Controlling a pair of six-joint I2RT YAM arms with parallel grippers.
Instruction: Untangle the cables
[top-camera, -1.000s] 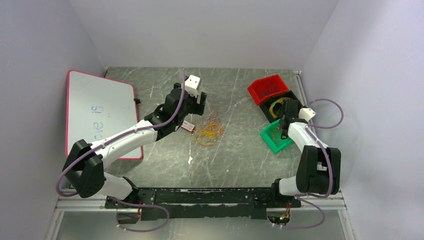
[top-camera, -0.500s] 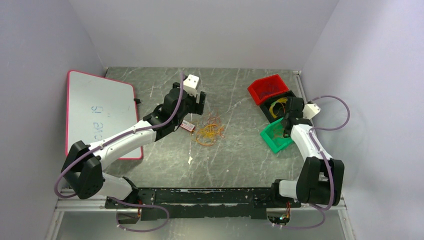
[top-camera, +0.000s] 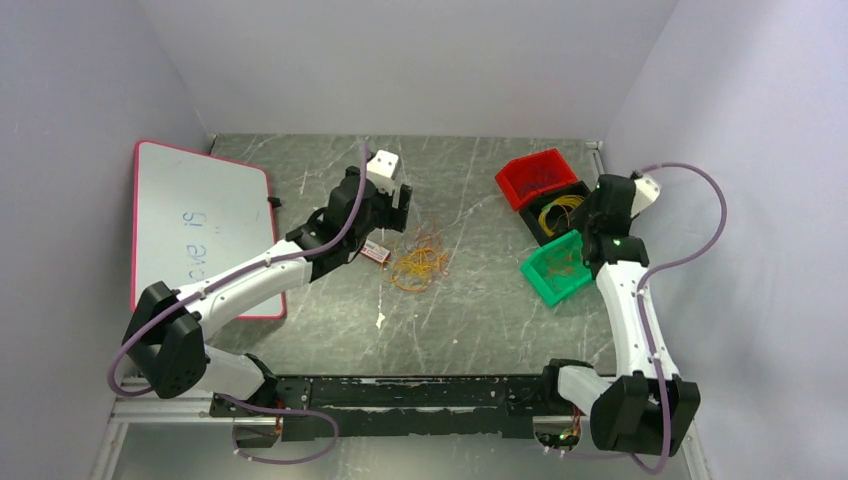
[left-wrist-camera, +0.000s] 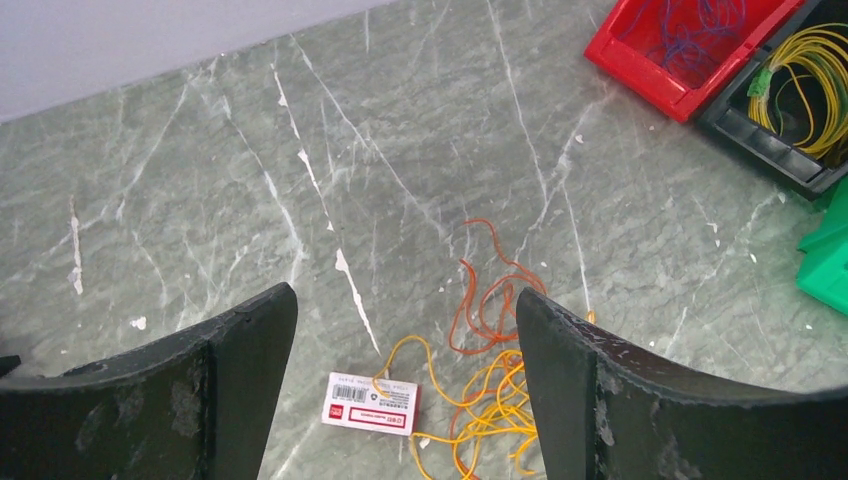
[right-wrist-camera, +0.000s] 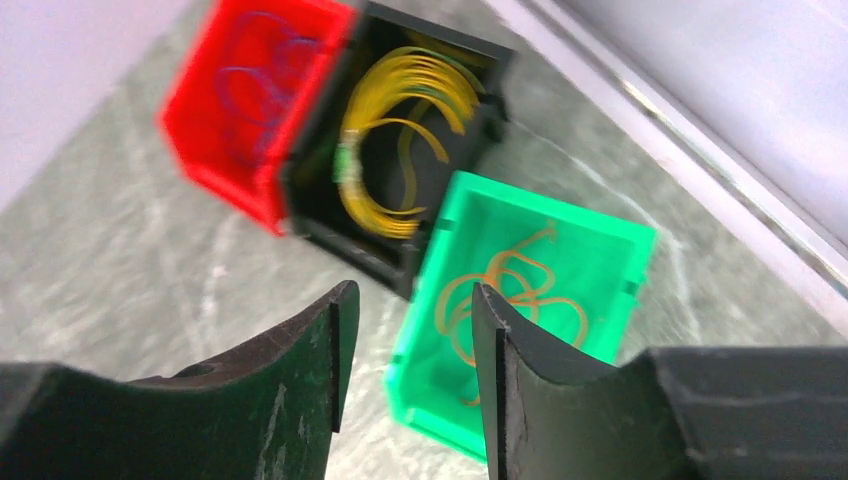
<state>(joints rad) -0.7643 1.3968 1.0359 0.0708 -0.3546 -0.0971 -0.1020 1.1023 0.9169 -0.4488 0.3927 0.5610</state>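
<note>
A tangle of thin orange and yellow cables (top-camera: 418, 264) lies on the grey marble table, mid-table. In the left wrist view the cables (left-wrist-camera: 497, 385) lie in and just above the gap between my fingers. My left gripper (top-camera: 401, 203) (left-wrist-camera: 405, 300) is open and empty, held above the table just behind and left of the tangle. My right gripper (top-camera: 592, 232) (right-wrist-camera: 412, 295) is open and empty, raised above the bins at the right. One orange cable (right-wrist-camera: 510, 290) lies coiled in the green bin (right-wrist-camera: 610, 250).
A small white-and-red label card (left-wrist-camera: 368, 403) (top-camera: 376, 251) lies at the tangle's left edge. A red bin (top-camera: 538, 176), a black bin holding a yellow coil (top-camera: 555, 212) and the green bin (top-camera: 540, 275) stand at the right. A whiteboard (top-camera: 190, 225) lies at the left.
My right arm has lifted and swung back to the right, away from the green bin. My left gripper has barely shifted. The tangle has not moved.
</note>
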